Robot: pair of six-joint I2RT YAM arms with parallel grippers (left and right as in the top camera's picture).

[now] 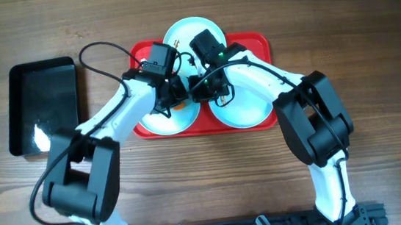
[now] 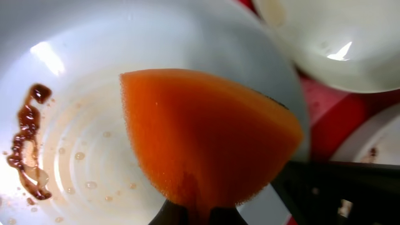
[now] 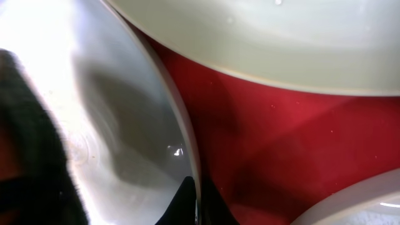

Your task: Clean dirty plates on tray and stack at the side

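Observation:
Three pale plates lie on the red tray (image 1: 259, 42): one at the back (image 1: 184, 31), one front left (image 1: 159, 122), one front right (image 1: 250, 110). My left gripper (image 1: 171, 94) (image 2: 200, 214) is shut on an orange sponge (image 2: 200, 134), held over the front left plate (image 2: 81, 94). That plate has a brown smear (image 2: 26, 147) and water drops. My right gripper (image 1: 200, 90) (image 3: 197, 201) is shut on that plate's rim (image 3: 187, 144), one finger inside and one outside. Red tray floor (image 3: 281, 144) shows beside it.
A black rectangular bin (image 1: 41, 106) stands on the wooden table left of the tray. Both arms cross over the tray's middle, close together. The back plate (image 2: 337, 44) (image 3: 262, 31) lies just beyond the grippers.

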